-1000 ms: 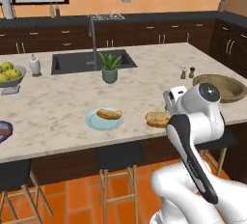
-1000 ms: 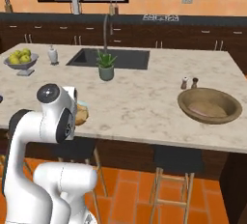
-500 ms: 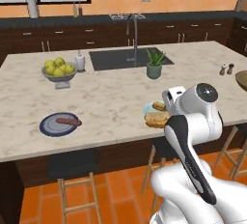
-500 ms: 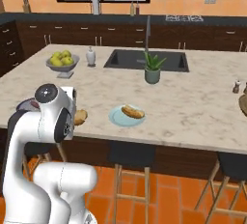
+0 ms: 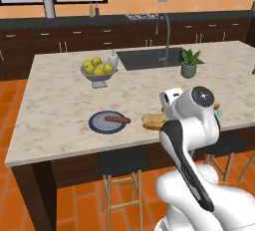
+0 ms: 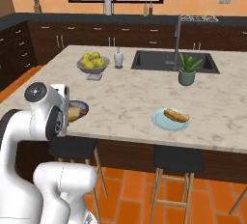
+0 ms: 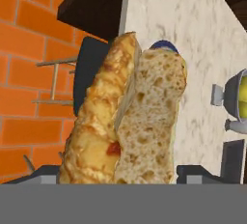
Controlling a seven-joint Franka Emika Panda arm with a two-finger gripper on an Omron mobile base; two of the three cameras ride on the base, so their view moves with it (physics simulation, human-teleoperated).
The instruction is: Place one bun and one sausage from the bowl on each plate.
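Bun (image 7: pixel 128 117) fills my hand view, gripped across its middle, carried above the counter edge near the dark plate (image 5: pixel 102 125) with its sausage (image 5: pixel 117 119); it looks light, soft, crushable; I'd hold gently mid-length.

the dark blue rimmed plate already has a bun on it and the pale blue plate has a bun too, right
Not quite. In the left base view the dark blue rimmed plate holds a sausage, not a bun. The bun meant for it appears gripped between the fingers in the hand view. The pale blue plate does carry a bun, as the right base view shows.
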